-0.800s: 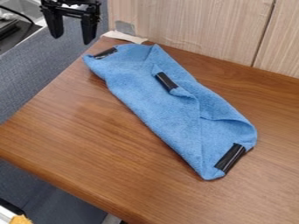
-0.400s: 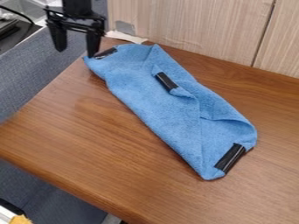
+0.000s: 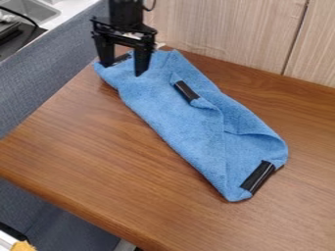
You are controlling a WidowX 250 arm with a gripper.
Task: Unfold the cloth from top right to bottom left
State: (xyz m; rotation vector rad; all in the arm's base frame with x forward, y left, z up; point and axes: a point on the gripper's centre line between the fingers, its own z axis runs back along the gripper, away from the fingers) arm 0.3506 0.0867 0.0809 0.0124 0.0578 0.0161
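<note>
One cloth point(image 3: 173, 117) slants lengthwise toward lower right.

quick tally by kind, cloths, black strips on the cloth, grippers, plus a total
cloth: 1
black strips: 3
gripper: 1
total: 5
</note>
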